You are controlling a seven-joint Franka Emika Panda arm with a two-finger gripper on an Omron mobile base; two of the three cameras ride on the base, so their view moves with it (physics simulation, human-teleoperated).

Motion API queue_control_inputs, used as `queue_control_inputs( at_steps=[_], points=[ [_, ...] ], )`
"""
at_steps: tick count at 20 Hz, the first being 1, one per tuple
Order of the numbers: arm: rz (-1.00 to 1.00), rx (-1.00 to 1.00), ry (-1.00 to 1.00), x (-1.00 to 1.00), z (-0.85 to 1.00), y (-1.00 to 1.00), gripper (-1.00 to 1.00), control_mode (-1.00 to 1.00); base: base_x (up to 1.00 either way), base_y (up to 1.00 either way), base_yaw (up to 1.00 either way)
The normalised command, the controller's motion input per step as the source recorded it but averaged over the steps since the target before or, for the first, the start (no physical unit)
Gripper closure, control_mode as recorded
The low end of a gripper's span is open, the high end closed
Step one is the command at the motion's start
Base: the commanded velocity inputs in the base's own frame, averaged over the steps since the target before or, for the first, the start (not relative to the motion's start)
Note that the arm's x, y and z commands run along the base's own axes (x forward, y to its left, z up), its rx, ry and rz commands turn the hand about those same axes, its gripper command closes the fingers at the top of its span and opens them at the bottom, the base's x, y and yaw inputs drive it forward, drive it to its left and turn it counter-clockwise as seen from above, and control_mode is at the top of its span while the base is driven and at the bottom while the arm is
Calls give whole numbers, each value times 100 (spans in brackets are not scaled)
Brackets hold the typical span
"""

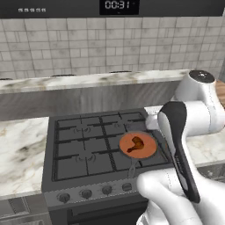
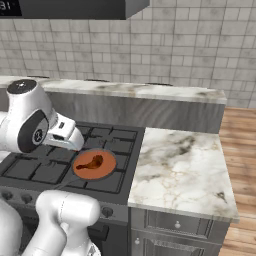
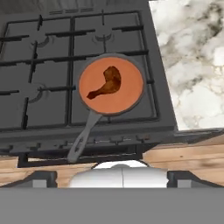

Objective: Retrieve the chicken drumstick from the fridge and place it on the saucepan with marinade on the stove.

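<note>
The drumstick (image 3: 107, 82) lies in the saucepan (image 3: 127, 98) on the stove's (image 3: 52, 65) front right burner. The hand view reveals the pan's handle; the right base view shows the marble counter (image 2: 182, 165). The arm folds above the stove, jaws wide apart, empty.

A home kitchen, rendered. A black gas stove (image 1: 88, 149) with dark grates, four burners and a row of round knobs on its grey front sits between white marble-veined worktops (image 2: 182, 167). Behind it runs a wall of pale grey rectangular tiles (image 2: 200, 50), with a dark overhead unit carrying a digital clock (image 1: 117, 5). Grey cabinet drawers with small handles (image 2: 175, 227) stand below the worktop, on a light wooden plank floor (image 2: 242, 150).
</note>
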Motion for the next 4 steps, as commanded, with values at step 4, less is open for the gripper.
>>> queue_control_inputs(
  at_steps=[4],
  points=[
    [7,-4,-5,-99,51,3,-100,-100,0,0,0]
  ],
)
